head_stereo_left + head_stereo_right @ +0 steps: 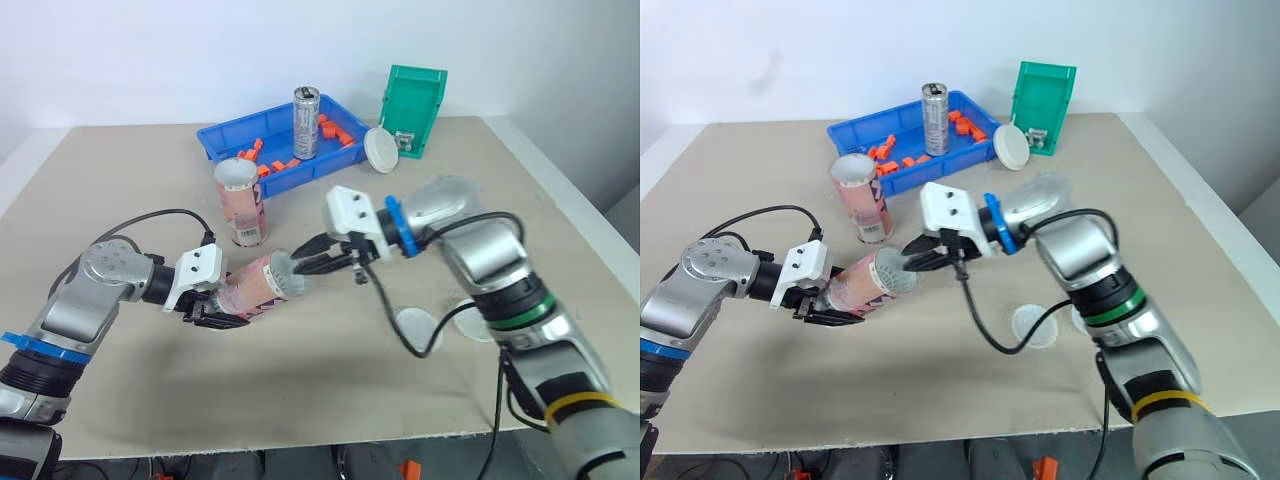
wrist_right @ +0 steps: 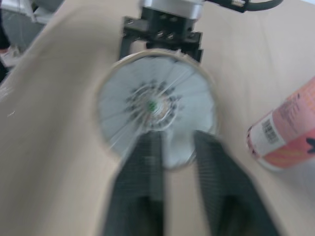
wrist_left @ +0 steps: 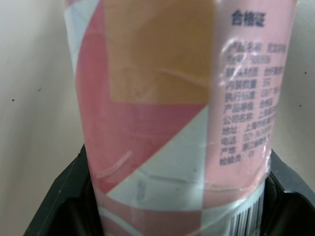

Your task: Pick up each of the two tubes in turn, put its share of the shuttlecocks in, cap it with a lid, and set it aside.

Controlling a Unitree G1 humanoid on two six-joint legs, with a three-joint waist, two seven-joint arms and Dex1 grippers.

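Observation:
My left gripper [image 1: 215, 308] is shut on a pink and white tube [image 1: 258, 285], holding it tilted with its mouth facing right. In the left wrist view the tube [image 3: 167, 98] sits between the black fingers [image 3: 69, 196]. My right gripper [image 1: 310, 262] is at the tube's mouth. In the right wrist view a white shuttlecock [image 2: 152, 105] sits inside the mouth, and the fingers [image 2: 142, 187] stand apart at its lower rim. A second pink tube [image 1: 240, 200] stands upright just beyond. Two white lids [image 1: 418, 322] [image 1: 470, 322] lie flat under my right forearm.
A blue tray [image 1: 215, 140] at the back holds orange pieces and a metal can [image 1: 305, 122]. A green bin [image 1: 415, 105] stands to its right with a third white lid [image 1: 381, 150] leaning on it. Bare table lies in front.

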